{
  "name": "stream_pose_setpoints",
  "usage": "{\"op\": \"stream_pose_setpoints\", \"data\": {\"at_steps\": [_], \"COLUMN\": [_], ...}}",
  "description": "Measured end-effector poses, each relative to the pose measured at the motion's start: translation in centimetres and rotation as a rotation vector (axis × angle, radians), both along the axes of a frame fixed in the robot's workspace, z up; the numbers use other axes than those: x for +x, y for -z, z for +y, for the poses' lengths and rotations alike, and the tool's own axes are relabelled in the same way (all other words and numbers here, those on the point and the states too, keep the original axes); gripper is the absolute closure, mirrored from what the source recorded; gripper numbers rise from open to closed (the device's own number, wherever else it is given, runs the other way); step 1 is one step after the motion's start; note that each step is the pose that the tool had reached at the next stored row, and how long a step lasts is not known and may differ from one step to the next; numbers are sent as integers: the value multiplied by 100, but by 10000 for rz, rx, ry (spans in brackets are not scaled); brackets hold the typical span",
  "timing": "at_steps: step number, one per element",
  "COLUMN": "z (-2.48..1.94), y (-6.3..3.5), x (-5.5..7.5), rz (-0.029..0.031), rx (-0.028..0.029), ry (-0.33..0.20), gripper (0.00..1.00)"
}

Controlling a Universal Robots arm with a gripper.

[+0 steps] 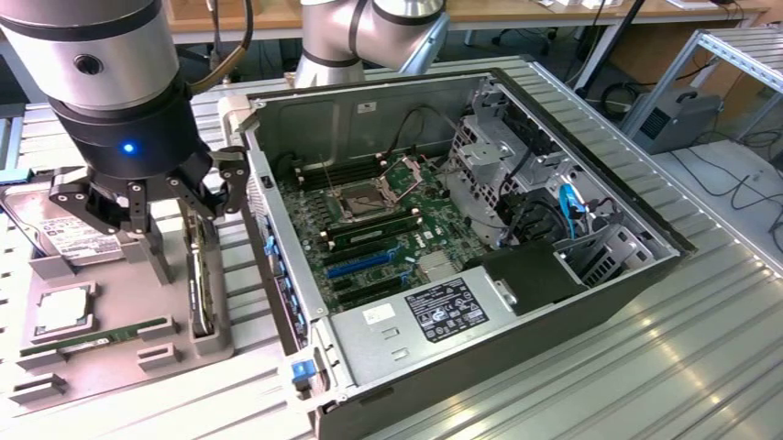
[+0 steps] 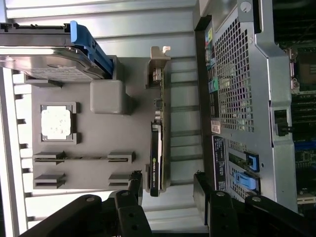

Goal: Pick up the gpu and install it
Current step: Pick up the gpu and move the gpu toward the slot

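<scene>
Wrist view: tool point(image 2: 168, 190) is spread wide with nothing in it, one finger point(image 2: 134, 183) on each side of the gpu point(image 2: 156, 148). The gpu stands on its long edge in the grey tray point(image 2: 106, 140), not installed. Its bracket point(image 2: 158, 64) is at the end away from the tool. The card is off-centre in the gap: nearly against one finger, well clear of the one on the case point(image 2: 237, 98) side.

Exterior view: tool point(image 1: 171, 234) hangs over the tray point(image 1: 123, 362) on the table point(image 1: 588, 385), at the exterior view's left of the open case point(image 1: 490, 302). The gpu point(image 1: 200, 275) is upright below it. Can't tell whether the fingertips are down past the card's top edge.

My read: this is the line-up for the grasp. To do it well:
- Centre the gap on the card. Otherwise the near finger likely shoves it sideways in its holders before the far one lands.
- Keep the fingers parallel to the card faces. It's thin, so any twist levers it.
- The tool looks to sit toward the end away from the bracket. A hold nearer mid-length should hang more level.
- Mind the case-side finger, the case wall is near.
- Drive point(image 2: 44, 64), cpu point(image 2: 57, 122) and ram stick point(image 2: 81, 158) lie further across the tray, well apart from the fingers. No concern.
</scene>
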State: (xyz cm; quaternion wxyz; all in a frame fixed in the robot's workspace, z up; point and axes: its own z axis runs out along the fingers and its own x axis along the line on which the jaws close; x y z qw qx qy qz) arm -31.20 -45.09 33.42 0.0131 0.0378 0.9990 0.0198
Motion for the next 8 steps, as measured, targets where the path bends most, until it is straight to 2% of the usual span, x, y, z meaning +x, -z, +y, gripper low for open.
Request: {"op": "stream_pose_setpoints", "data": {"at_steps": [8], "z": [0], "y": [41], "x": [0], "rz": [0], "rx": [0], "ry": [0], "gripper": [46]}}
